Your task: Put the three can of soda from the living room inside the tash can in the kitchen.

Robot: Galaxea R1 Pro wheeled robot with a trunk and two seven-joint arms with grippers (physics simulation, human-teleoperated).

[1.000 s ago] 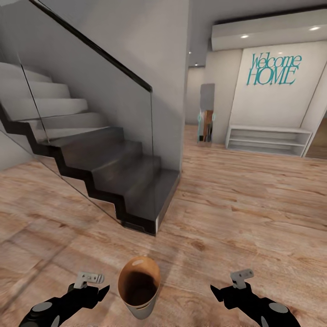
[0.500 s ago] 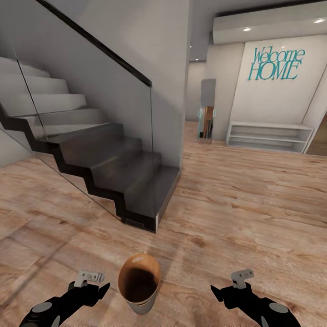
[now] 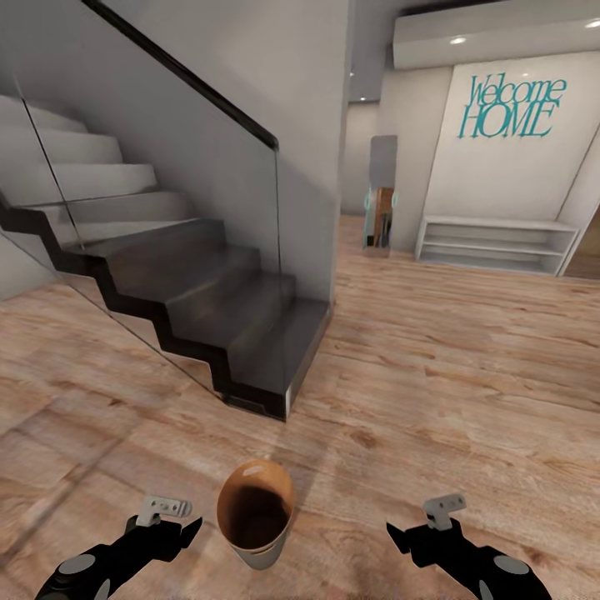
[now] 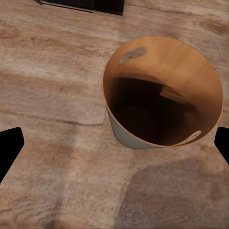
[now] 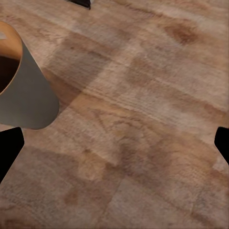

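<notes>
The trash can [image 3: 255,512] sat on the plank floor at the robot's 12 o'clock, between the left gripper [image 3: 171,523] and right gripper [image 3: 417,527], both spread wide and empty. Looked light, rigid, thin-walled; I'd pinch the rim.

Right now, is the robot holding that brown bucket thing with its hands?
No. The tash can sits between the left gripper and right gripper, touched by neither. Both are open and hold nothing.
</notes>
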